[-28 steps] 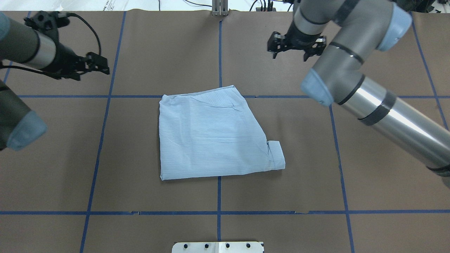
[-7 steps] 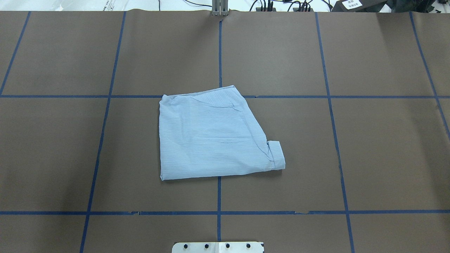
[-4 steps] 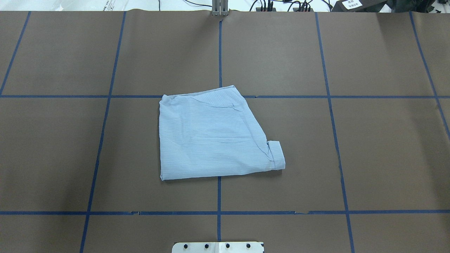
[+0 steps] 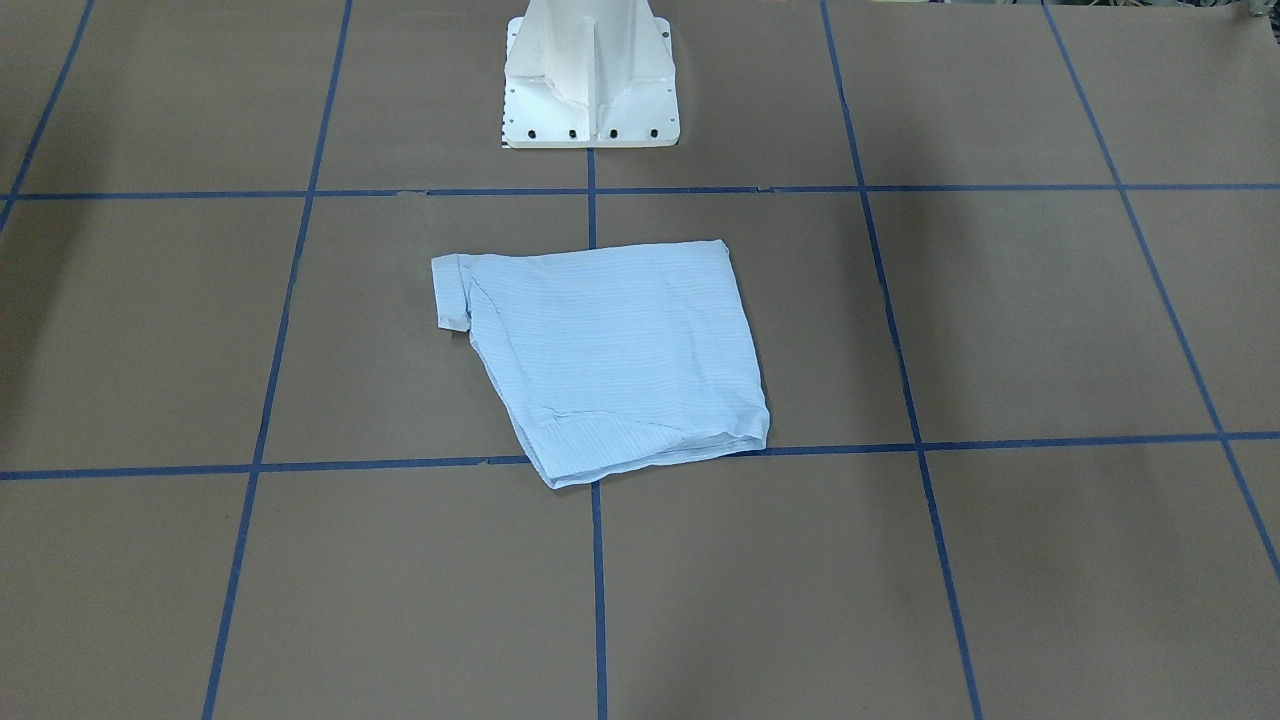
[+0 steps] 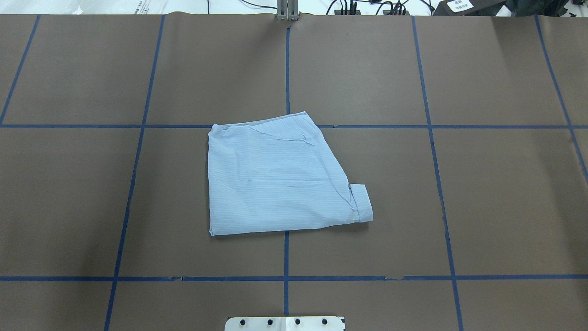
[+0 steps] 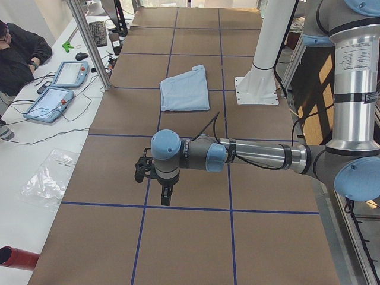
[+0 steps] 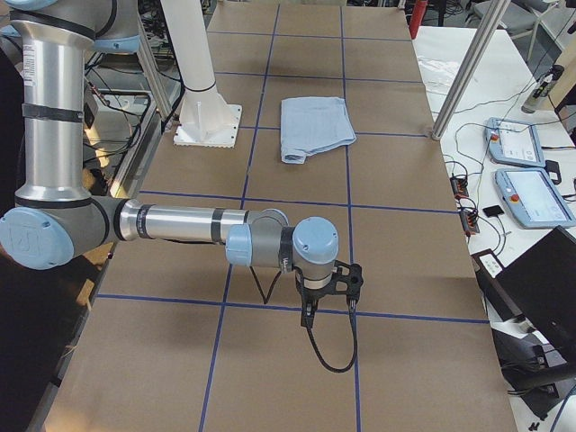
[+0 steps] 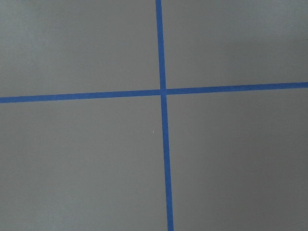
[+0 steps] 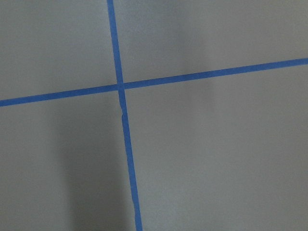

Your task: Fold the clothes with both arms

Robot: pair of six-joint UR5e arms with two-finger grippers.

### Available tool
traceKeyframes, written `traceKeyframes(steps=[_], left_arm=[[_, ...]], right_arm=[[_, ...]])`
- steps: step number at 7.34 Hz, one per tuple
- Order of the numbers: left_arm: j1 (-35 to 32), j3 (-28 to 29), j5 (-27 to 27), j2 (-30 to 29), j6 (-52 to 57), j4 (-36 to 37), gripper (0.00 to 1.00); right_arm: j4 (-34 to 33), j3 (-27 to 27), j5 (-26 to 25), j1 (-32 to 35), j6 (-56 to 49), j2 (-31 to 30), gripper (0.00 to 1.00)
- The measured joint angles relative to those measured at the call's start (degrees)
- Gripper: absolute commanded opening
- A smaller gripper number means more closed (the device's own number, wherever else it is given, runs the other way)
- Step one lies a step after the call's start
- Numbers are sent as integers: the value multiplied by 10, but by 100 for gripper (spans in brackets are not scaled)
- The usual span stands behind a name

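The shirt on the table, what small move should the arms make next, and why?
Probably swing the right gripper toward the cuff to tuck it in. The shirt lies folded and compact, but that cuff juts from its corner on the robot's right, and the right gripper hangs far from it, touching nothing.

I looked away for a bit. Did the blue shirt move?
No. The shirt lies where it did, still covering the spot where the blue tape lines cross.

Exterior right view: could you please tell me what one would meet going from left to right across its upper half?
white pedestal → shirt → metal pole → two tablets
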Motion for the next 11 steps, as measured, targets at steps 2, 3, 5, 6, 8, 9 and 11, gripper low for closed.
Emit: traceKeyframes(steps=[2,3,5,6,8,9,11], left_arm=[[0,-1,-4,0,2,-1,100],[0,-2,-5,1,3,0,100],[0,-2,-6,1,3,0,100],[0,-3,-6,0,3,0,100],[0,-3,-7,1,3,0,100],[0,-3,-7,1,3,0,100],[0,0,-7,0,3,0,100]], right_arm=[[-4,-1,0,-5,0,0,100],[-4,-1,0,-5,0,0,100],[-5,-1,2,-6,0,-1,100],[-5,-2,4,-6,1,-1,100],[-5,-2,7,-6,4,-1,100],[-5,-3,9,-7,5,-1,100],[-5,-5,10,-7,5,-1,100]])
